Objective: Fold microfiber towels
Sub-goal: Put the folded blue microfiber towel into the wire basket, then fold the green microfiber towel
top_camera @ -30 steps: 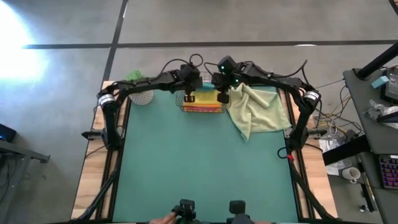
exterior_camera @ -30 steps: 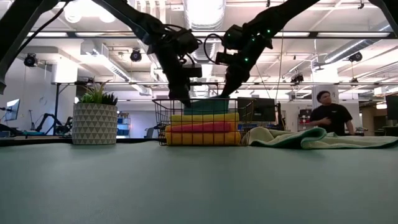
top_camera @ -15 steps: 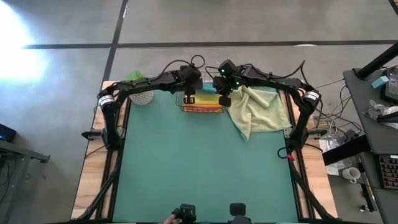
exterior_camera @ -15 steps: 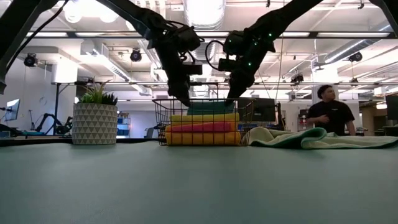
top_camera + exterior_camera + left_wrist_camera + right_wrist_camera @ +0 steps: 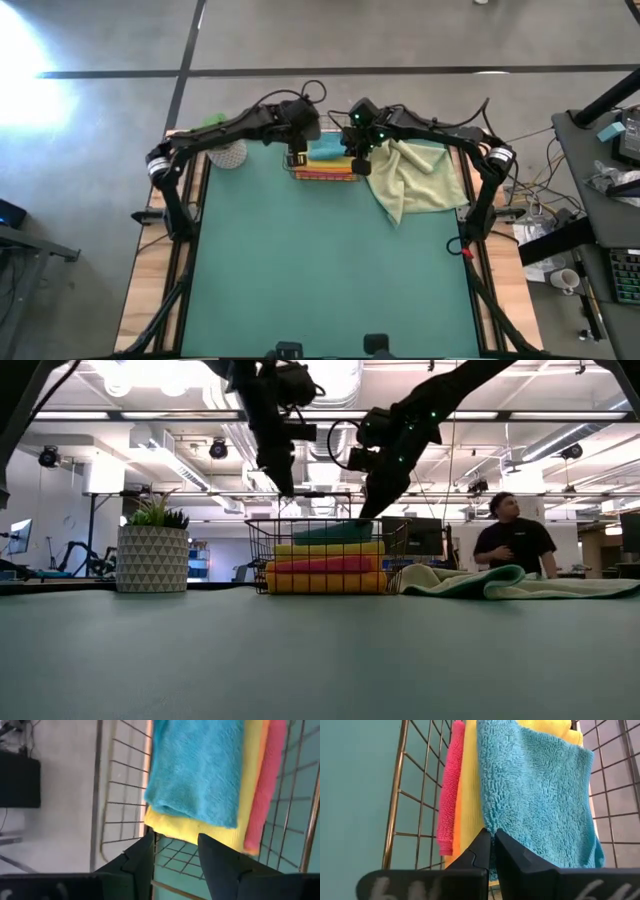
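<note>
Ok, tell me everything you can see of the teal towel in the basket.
The teal towel is a folded, nubby microfiber cloth lying flat on top of the stack in the wire basket, directly on the yellow towel. Its edges look slightly uneven. The right pincer, shut, sits at one edge; the left pincer is open and clear.

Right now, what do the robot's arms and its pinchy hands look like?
Both arms are dark, nearly black, built from slim jointed segments. Each has a pale silvery band at the joint near its base. Black cables loop over the wrists. The right arm shows small green lights near the right gripper. The left gripper has two dark, flat, tapered fingers.
</note>
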You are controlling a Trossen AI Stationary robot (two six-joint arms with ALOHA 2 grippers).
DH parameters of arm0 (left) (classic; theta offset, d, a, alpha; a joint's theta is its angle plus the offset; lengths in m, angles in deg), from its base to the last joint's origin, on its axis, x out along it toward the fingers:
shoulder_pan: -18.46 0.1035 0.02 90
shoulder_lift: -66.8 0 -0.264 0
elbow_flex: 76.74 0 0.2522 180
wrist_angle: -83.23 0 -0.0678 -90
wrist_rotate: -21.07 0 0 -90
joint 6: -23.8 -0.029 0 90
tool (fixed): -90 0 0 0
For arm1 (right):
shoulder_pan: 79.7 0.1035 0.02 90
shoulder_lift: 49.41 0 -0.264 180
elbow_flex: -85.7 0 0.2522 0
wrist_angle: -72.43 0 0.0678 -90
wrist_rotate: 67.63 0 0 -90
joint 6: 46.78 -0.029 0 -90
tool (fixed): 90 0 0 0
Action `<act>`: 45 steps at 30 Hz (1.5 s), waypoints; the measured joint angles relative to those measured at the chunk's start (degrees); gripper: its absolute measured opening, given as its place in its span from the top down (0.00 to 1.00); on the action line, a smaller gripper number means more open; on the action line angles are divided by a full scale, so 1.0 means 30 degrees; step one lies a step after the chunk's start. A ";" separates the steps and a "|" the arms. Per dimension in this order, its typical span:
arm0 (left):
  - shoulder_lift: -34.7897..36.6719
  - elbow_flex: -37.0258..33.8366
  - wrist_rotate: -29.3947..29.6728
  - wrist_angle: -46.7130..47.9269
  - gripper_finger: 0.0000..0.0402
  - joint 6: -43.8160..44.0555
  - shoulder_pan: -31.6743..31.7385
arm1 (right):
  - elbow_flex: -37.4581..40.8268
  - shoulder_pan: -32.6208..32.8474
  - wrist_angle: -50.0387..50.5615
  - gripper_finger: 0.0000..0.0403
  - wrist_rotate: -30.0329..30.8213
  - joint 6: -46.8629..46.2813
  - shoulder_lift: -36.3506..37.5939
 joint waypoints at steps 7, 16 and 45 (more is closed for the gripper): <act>0.1175 -0.0049 -0.0003 -0.0122 0.66 0.2047 -0.0029 | 0.0007 0.0352 0.0250 0.91 -0.0129 -0.0357 0.0000; 0.1307 -0.0112 -0.0009 -0.0149 0.66 0.2151 -0.0039 | -0.0615 0.0445 0.1318 0.68 -0.0142 -0.0903 0.0152; 0.1409 -0.0561 -0.0023 0.2355 0.66 0.6928 -0.1066 | 0.8766 -0.0153 0.5500 0.81 0.0000 -0.9903 1.0407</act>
